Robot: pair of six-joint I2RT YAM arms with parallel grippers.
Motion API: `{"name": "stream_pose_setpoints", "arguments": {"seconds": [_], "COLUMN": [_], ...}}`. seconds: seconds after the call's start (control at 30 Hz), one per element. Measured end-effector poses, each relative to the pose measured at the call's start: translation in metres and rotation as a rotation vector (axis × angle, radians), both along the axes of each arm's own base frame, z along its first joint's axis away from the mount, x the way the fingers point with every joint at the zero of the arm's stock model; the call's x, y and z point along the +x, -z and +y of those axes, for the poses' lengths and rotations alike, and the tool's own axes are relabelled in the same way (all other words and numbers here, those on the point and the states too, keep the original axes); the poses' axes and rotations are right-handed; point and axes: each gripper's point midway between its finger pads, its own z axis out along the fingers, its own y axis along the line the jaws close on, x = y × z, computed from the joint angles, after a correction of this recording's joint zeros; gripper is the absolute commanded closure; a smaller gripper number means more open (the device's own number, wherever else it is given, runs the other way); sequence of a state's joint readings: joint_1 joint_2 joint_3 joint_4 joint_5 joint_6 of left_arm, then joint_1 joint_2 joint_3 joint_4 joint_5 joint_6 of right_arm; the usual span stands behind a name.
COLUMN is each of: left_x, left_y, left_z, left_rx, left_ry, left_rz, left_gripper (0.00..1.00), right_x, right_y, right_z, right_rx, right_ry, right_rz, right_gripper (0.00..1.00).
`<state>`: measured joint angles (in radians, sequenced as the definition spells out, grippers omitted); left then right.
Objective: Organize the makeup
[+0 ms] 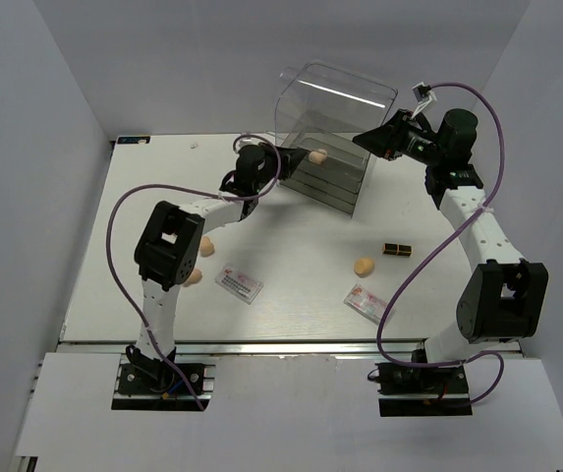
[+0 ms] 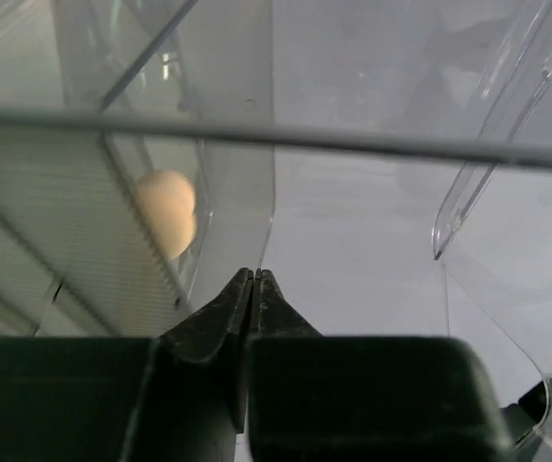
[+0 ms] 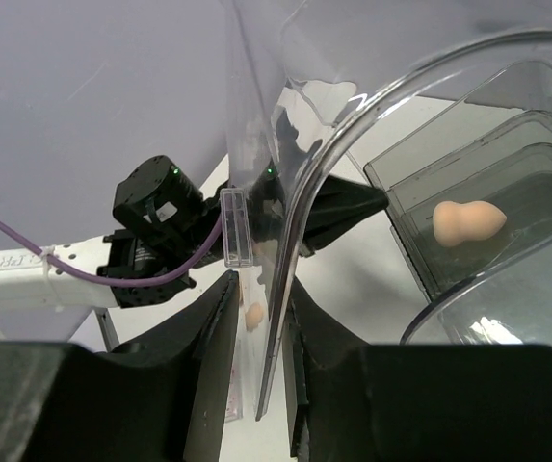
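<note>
One peach sponge (image 2: 167,212) lies inside the drawer box (image 1: 330,118) at upper centre, just right of the left gripper's (image 2: 254,279) pressed-together tips, while the right gripper (image 3: 261,289) clamps the box's edge; two sponges (image 1: 205,246) wait nearer the left arm (image 1: 168,246).

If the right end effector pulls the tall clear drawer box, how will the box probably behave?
The clear drawer box looks tall over a small base, so it may tip easily. Its glossy wall, pinched by the right end effector, could slip out. The peach sponge in a drawer is rounded and would probably roll.
</note>
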<state>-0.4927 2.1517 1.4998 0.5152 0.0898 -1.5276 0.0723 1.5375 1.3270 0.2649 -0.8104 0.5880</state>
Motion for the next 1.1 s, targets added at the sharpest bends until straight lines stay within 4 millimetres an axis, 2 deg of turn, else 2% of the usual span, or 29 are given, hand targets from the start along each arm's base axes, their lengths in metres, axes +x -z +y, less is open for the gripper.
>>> {"name": "stream_pose_setpoints", "arguments": {"seconds": [0.17,0.23,0.33,0.4,0.43,0.5,0.53,0.6,0.67,0.73,0.77,0.83,0.9,1.0,1.1], "left_x": [-0.031,-0.048,-0.073,-0.084,-0.090,-0.105,-0.115,-0.136,-0.159,-0.186,-0.196,-0.209,-0.212,-0.208,-0.203], "left_y": [0.003,-0.008,-0.035,-0.047,-0.047,-0.031,-0.016,0.028,0.076,0.111,0.120,0.125,0.122,0.118,0.126], "left_z": [0.017,0.028,0.045,0.059,0.066,0.083,0.097,0.128,0.167,0.204,0.219,0.241,0.255,0.265,0.271], "left_rx": [0.086,0.128,0.212,0.286,0.329,0.428,0.481,0.600,0.730,0.841,0.881,0.943,0.987,1.042,1.088], "left_ry": [0.008,0.008,0.002,-0.007,-0.011,-0.013,-0.017,-0.025,-0.051,-0.070,-0.082,-0.101,-0.118,-0.121,-0.108], "left_rz": [0.009,-0.009,-0.041,-0.045,-0.036,0.006,0.045,0.169,0.321,0.455,0.504,0.558,0.566,0.566,0.583], "left_gripper": [0.94,0.99,1.00,0.92,0.72,0.54,0.42,0.33,0.21,0.19,0.18,0.18,0.20,0.23,0.30], "right_x": [0.000,0.000,-0.001,-0.001,-0.001,-0.001,-0.001,-0.002,-0.004,-0.005,-0.005,-0.006,-0.006,-0.008,-0.009], "right_y": [0.000,0.000,0.000,0.000,0.000,0.000,0.000,0.000,0.001,0.003,0.004,0.006,0.008,0.011,0.012], "right_z": [0.000,0.000,0.000,0.000,0.000,0.000,0.000,0.000,0.000,0.000,0.000,0.000,0.000,0.000,0.000], "right_rx": [0.001,0.001,0.002,0.002,0.002,0.002,0.002,0.002,0.002,0.001,0.001,0.001,0.000,-0.002,-0.004], "right_ry": [-0.001,-0.002,-0.003,-0.003,-0.003,-0.003,-0.004,-0.003,-0.003,-0.004,-0.003,-0.004,-0.003,-0.003,-0.004], "right_rz": [0.001,0.002,0.004,0.004,0.004,0.004,0.003,0.002,0.005,0.010,0.012,0.017,0.019,0.024,0.026], "right_gripper": [0.70,0.70,0.70,0.70,0.70,0.69,0.69,0.68,0.68,0.67,0.67,0.67,0.67,0.67,0.67]}}
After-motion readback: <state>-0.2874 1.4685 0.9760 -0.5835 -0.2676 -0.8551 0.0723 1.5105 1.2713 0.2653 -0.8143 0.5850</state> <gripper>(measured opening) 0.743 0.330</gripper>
